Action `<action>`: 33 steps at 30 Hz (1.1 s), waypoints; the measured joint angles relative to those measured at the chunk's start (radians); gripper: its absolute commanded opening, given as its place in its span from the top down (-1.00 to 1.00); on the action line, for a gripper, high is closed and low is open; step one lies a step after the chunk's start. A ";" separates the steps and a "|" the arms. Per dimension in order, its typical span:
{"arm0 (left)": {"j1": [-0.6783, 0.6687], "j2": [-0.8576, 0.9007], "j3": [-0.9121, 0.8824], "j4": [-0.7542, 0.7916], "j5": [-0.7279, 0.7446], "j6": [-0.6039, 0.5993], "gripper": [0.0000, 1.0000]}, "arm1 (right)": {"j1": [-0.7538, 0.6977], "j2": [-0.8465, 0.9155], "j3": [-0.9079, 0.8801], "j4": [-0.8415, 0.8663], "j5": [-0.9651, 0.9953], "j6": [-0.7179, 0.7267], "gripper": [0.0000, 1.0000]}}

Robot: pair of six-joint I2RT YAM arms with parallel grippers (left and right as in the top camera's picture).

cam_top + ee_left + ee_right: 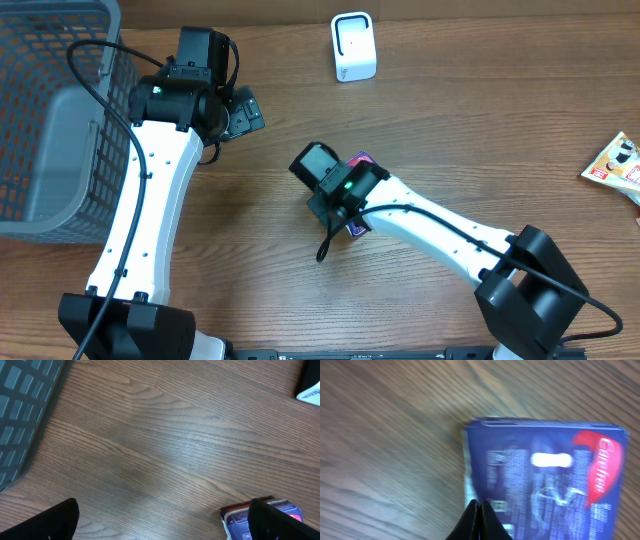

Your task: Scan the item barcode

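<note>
Packet (545, 470) not yet scanned
Right gripper (479, 507) pressed together at its edge; left gripper (162, 517) spread; scanner (353, 47) at twelve o'clock

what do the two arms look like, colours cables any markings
The left arm and right arm both have smooth white links, black joints and black bases. A thin black cable loops beside the left arm; another curls under the right wrist. A small green light glows on each wrist. The end effector fingers are black.
</note>
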 measured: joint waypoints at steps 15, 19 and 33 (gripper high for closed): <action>0.000 0.000 0.000 0.000 0.000 0.000 -1.00 | -0.046 0.092 -0.036 0.072 -0.063 0.029 0.93; 0.000 0.000 0.000 0.000 0.000 0.000 -1.00 | -0.109 0.092 -0.035 0.037 0.024 0.070 0.93; 0.000 0.000 0.000 0.000 0.000 0.000 -1.00 | -0.183 0.090 0.100 -0.121 0.113 0.034 -0.60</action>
